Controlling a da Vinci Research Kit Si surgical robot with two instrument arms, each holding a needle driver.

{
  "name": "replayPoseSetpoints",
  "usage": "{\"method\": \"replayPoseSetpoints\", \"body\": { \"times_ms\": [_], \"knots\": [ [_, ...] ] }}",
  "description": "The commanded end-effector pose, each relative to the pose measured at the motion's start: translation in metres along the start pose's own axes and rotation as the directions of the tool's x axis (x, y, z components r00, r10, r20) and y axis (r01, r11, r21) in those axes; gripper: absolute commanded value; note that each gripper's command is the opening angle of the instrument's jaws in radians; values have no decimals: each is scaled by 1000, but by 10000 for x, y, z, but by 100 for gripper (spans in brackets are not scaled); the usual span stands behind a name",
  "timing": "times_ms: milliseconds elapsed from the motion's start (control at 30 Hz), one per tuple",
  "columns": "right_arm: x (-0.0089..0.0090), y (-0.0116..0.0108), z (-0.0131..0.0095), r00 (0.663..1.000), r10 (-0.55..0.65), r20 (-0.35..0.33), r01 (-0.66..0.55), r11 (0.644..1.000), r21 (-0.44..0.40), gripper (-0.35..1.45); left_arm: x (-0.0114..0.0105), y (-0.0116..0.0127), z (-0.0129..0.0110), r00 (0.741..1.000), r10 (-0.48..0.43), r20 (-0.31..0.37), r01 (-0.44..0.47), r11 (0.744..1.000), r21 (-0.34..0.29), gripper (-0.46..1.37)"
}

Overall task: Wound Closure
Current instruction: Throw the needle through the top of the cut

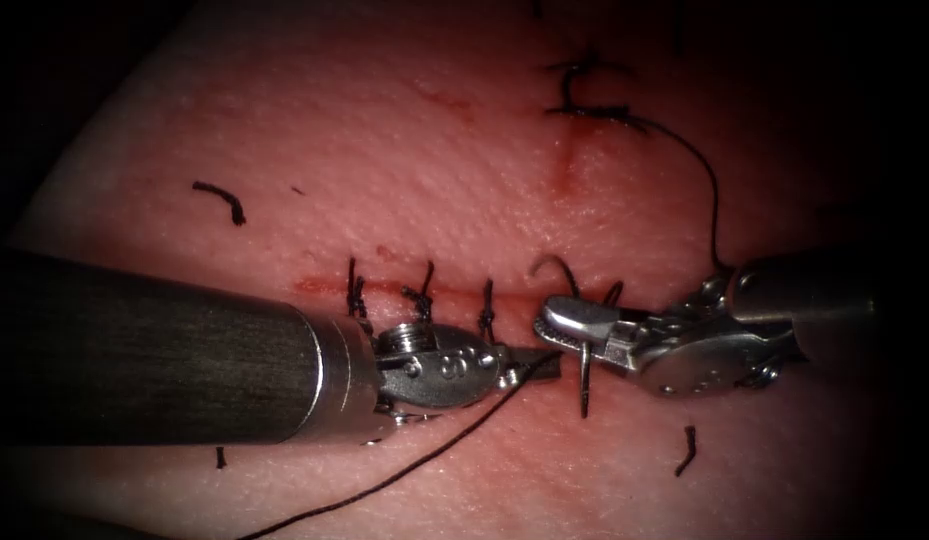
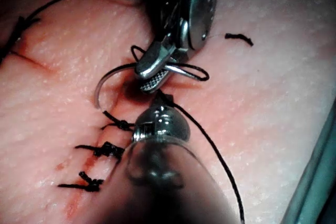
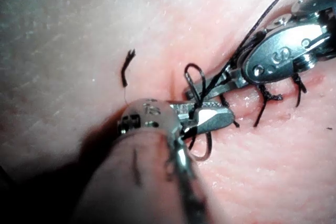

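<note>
The thread [image 1: 384, 480] runs off the endoscope view's bottom edge; the needle [image 1: 585, 385] seems partly hidden behind the right gripper [image 1: 559, 322].

Taking the cut [image 1: 439, 288] as the mark, three knots [image 1: 421, 296] sit along it. The left tool [image 1: 540, 366] lies just in front of it, under the thread [image 1: 404, 470], which trails away forward. The right tool [image 1: 564, 322] sits at the cut's right end, holding the needle [image 1: 585, 375]. A cut end [image 1: 222, 200] lies behind, to the left.
</note>
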State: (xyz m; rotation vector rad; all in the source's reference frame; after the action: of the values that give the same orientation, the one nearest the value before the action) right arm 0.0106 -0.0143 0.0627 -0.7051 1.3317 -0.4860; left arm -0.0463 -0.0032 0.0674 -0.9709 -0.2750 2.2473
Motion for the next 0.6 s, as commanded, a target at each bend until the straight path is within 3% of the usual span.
{"method": "replayPoseSetpoints", "body": {
  "times_ms": [33,133,233,267,400,500,600],
  "knots": [
    [0,1,0,1000,14,2,-14,1000,4,-35,0,-1,1,1000,0,1,0,1000,-6,-35],
    [-1,3,-1,1000,22,8,-22,1000,7,-35,0,-3,2,1000,-1,1,1,1000,-6,-31],
    [-3,13,-2,999,31,10,-31,999,7,-35,0,-7,3,1000,-3,2,3,1000,-7,-1],
    [-3,16,-2,999,34,10,-34,999,7,-35,0,-9,4,1000,-10,3,10,1000,-4,0],
    [2,27,-3,999,44,11,-44,999,7,-35,1,-17,9,1000,-8,14,7,1000,31,-12],
    [4,33,-3,999,49,11,-49,999,10,-35,-3,-22,15,1000,-6,20,5,999,47,-35],
    [4,40,-3,998,56,10,-56,998,5,-35,-15,-20,22,998,10,57,-13,999,51,-35]
  ]
}}
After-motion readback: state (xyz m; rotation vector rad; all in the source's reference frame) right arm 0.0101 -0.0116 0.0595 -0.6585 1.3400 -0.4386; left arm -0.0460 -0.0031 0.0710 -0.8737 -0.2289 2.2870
